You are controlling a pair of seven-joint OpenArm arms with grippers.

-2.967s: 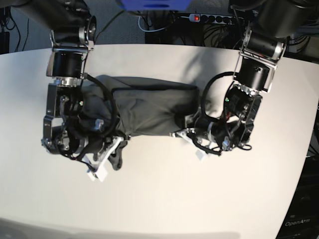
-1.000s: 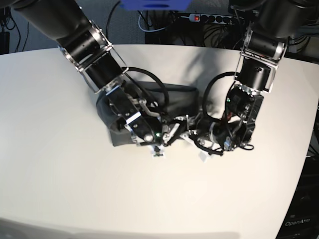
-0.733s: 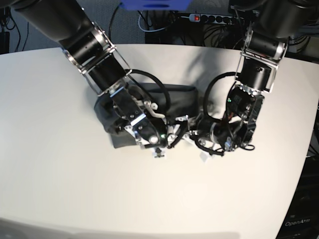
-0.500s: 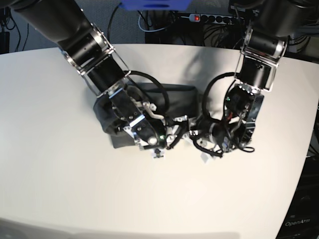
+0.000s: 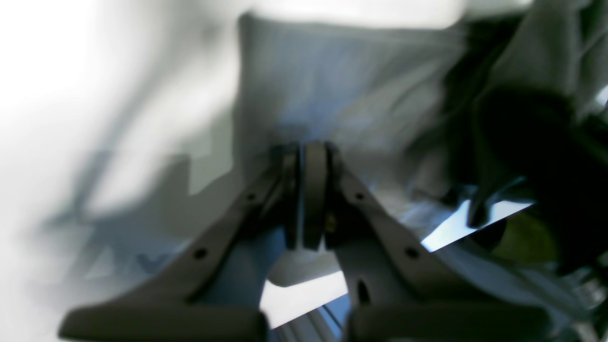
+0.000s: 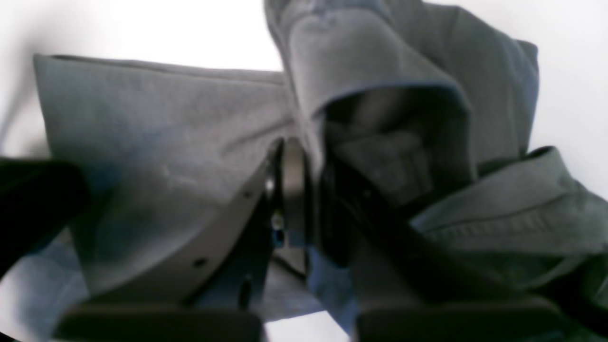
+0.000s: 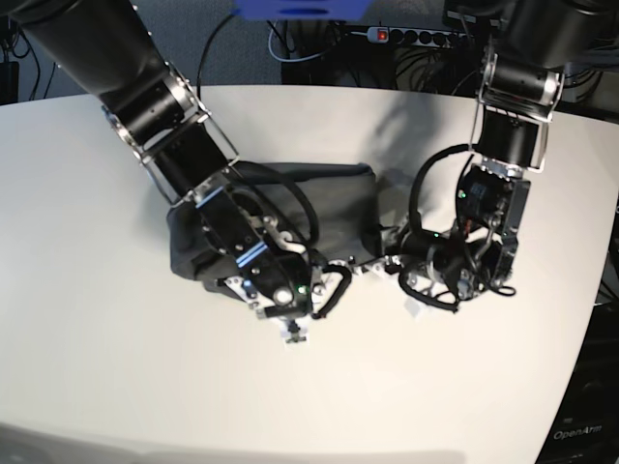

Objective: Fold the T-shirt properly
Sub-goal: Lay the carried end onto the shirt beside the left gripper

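Observation:
The dark grey T-shirt (image 7: 334,193) lies bunched in a wide strip on the white table (image 7: 97,348), between my two arms. On the view's left, my right gripper (image 7: 295,327) sits at the shirt's front edge. In the right wrist view this gripper (image 6: 304,152) is shut on a fold of the T-shirt (image 6: 156,123), and cloth drapes like a hood over one finger (image 6: 380,223). My left gripper (image 7: 375,259) is at the shirt's front right corner. In the left wrist view it (image 5: 301,147) is shut, tips at the edge of the T-shirt (image 5: 342,80).
A power strip (image 7: 416,37) and cables lie behind the table's far edge. Both forearms crowd the table's middle; their cable loops (image 7: 416,193) hang close to the cloth. Bare table stretches to the front and left.
My right arm has drawn back toward the front left with its fold, so the shirt now reaches farther left. My left arm has shifted slightly right. Both grippers stay shut.

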